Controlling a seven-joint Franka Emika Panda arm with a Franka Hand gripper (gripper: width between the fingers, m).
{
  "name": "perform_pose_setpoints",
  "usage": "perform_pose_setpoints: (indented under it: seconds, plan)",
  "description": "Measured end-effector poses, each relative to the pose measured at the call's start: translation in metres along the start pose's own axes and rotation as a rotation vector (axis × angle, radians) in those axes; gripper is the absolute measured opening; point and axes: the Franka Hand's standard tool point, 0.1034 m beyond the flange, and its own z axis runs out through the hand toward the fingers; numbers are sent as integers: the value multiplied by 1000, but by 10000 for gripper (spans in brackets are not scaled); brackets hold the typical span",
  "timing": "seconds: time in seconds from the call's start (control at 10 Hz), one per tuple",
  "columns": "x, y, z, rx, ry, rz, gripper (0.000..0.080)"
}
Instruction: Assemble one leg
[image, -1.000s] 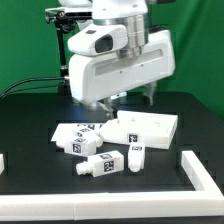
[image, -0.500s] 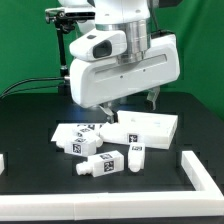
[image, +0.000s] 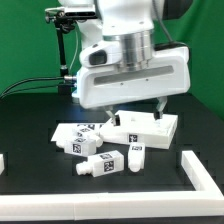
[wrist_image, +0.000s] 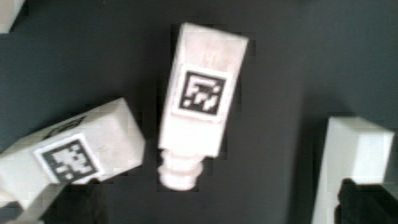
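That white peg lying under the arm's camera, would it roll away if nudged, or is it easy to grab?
The leg probably won't roll: it shows flat faces, one carrying a square tag. It looks like solid plastic, so likely stiff and light. Its smooth surface might slip when gripped.

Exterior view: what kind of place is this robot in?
Probably a robot lab or test room: an arm hangs over a black table, with a green backdrop behind and legs carrying square tags.
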Motion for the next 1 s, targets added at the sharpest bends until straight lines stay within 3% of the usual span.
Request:
perform_pose_setpoints:
  seconds: [0.4, 0.5, 0.6, 0.8, 1.0]
  plan:
    - [-1, -3, 1, -5, -2, 27, 650]
    - [-2, -7, 7, -37, -12, 95, 650]
    - [-2, -9, 15, -49, -21, 151, 650]
    - [-4, -5, 41, -49, -11, 240, 650]
    - [-11, -4, 50, -51, -9, 239, 650]
